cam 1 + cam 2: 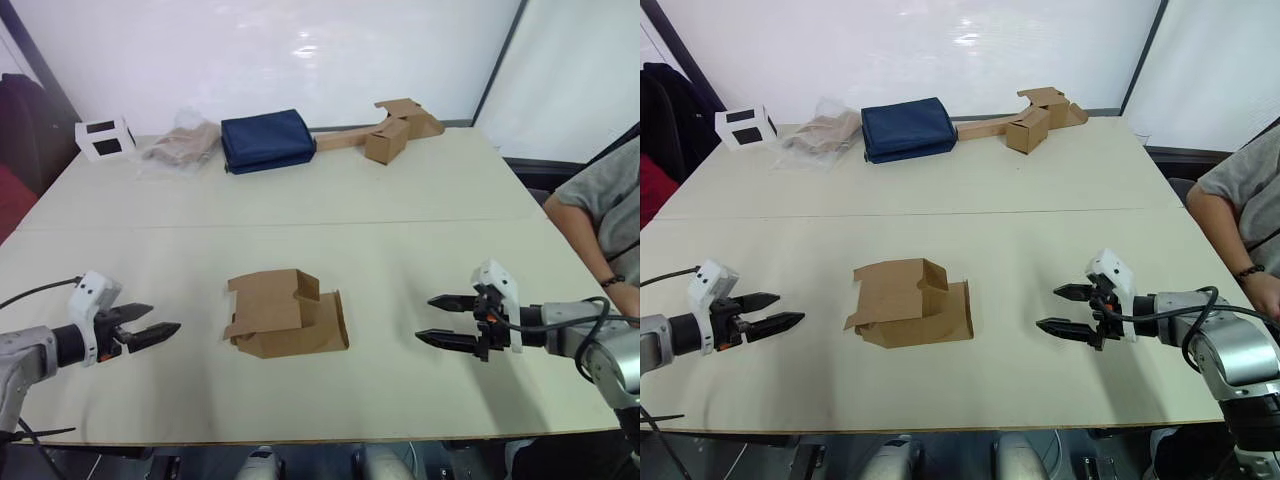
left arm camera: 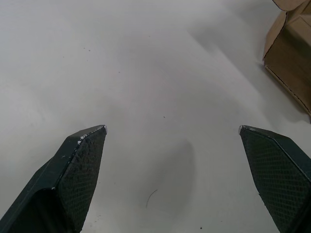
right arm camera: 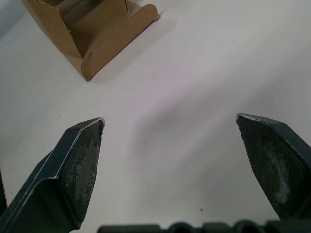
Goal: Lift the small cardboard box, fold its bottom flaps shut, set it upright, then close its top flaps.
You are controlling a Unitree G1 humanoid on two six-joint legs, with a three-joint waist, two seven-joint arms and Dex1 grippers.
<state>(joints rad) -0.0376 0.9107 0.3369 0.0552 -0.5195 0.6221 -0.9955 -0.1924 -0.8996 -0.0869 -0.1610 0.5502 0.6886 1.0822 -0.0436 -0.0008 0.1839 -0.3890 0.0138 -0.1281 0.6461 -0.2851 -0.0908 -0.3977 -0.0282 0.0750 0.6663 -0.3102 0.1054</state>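
One small cardboard box lies on its side, partly flattened, near the middle of the table, with its flaps splayed loose toward 9 and 3 o'clock. Two grippers are present. The left gripper hovers at 9 o'clock from the box, well apart from it, fingers spread and holding nothing. The right gripper sits at 3 o'clock from the box, also apart, fingers spread wide and empty; both point inward at the box. Along the far edge, at 12 o'clock, stand one white box with black squares, one crumpled clear bag, one folded navy cloth and one strip of joined cardboard pieces. One person's arm rests at the table's 3 o'clock edge.
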